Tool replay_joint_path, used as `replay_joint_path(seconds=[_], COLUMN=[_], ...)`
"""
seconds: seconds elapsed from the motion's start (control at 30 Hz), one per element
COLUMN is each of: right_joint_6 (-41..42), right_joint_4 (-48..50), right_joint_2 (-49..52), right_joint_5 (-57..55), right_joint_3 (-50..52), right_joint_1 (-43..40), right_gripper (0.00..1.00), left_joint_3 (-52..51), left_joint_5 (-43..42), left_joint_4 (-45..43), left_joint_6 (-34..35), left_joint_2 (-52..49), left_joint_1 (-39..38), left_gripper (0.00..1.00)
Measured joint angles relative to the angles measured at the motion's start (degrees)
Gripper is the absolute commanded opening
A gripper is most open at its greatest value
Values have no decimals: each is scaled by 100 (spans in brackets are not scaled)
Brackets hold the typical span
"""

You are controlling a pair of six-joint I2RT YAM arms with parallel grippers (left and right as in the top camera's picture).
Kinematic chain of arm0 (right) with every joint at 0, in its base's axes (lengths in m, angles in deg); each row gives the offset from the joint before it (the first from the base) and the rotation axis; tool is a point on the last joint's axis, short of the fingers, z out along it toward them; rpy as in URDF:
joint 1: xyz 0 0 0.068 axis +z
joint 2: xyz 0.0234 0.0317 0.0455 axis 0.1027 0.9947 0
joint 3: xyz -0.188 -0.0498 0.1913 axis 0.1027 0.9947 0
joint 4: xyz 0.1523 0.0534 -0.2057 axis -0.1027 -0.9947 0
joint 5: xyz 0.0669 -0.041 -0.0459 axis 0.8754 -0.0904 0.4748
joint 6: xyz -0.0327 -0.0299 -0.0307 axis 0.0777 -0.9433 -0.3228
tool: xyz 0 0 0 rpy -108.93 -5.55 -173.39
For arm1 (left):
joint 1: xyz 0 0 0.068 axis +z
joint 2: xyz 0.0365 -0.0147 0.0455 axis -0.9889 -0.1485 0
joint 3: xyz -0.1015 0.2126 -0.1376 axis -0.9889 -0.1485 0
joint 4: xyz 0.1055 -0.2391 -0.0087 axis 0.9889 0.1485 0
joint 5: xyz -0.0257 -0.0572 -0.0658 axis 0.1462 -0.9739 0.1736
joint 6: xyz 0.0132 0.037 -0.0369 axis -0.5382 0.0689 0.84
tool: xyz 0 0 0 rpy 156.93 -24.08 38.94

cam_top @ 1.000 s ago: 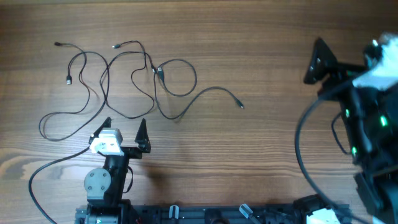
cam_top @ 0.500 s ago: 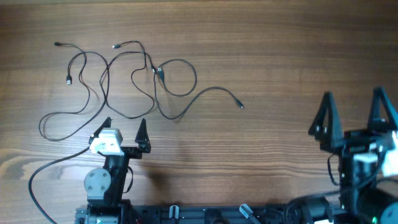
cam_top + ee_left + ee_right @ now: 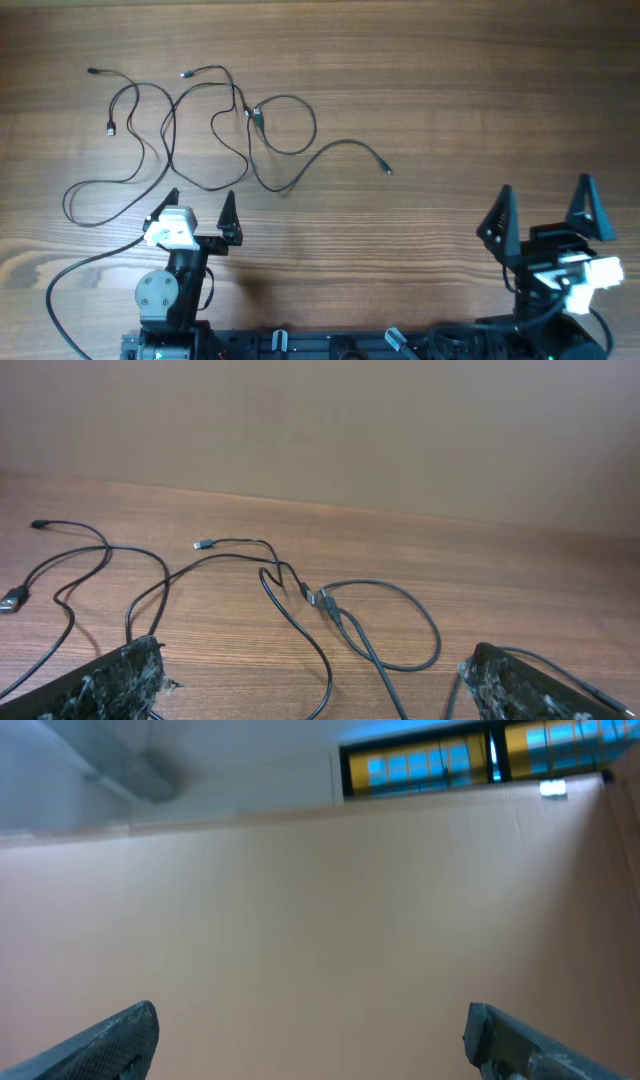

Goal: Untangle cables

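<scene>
Several thin black cables point(image 3: 215, 135) lie looped over one another on the wooden table, at the upper left of the overhead view. Small plug ends show at the far left point(image 3: 110, 128) and at the right end point(image 3: 386, 169). The left wrist view shows the same cables point(image 3: 330, 610) crossing just ahead of my left gripper. My left gripper point(image 3: 198, 205) is open just below the tangle, nothing between its fingers. My right gripper point(image 3: 541, 213) is open at the lower right, far from the cables. The right wrist view shows its fingertips point(image 3: 120, 1035) against a beige wall.
A thicker black arm cable point(image 3: 70, 275) curves across the table at the lower left beside the left arm's base point(image 3: 160, 295). Bare wooden table point(image 3: 450, 90) stretches across the middle and right. The arms' mounting rail point(image 3: 330, 345) runs along the near edge.
The right arm swung from the upper right edge down to the lower right, and its open gripper now points up the table. The left arm and the cables have not moved.
</scene>
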Motion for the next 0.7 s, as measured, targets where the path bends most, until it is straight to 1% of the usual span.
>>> replay_joint_path(seconds=[0.13, 0.17, 0.37, 0.47, 0.53, 0.7], right_joint_6=[57, 118, 363, 341, 258, 201], right_joint_4=[-20, -208, -1652, -2658, -2789, -2769], right_joint_2=[0, -7, -24, -26, -26, -26], right_joint_5=[2, -2, -52, -72, -72, -72], right_joint_3=[643, 748, 839, 852, 852, 852], right_joint_1=[-195, -262, -415, -417, -417, -415], right_gripper=[100, 100, 100, 100, 100, 100], left_joint_3=[0, 0, 0, 0, 0, 0], left_joint_5=[0, 0, 0, 0, 0, 0], left_joint_4=[0, 0, 0, 0, 0, 0], left_joint_6=[0, 0, 0, 0, 0, 0], left_joint_2=[0, 0, 0, 0, 0, 0], left_joint_1=[0, 0, 0, 0, 0, 0], left_gripper=[100, 100, 100, 100, 100, 100])
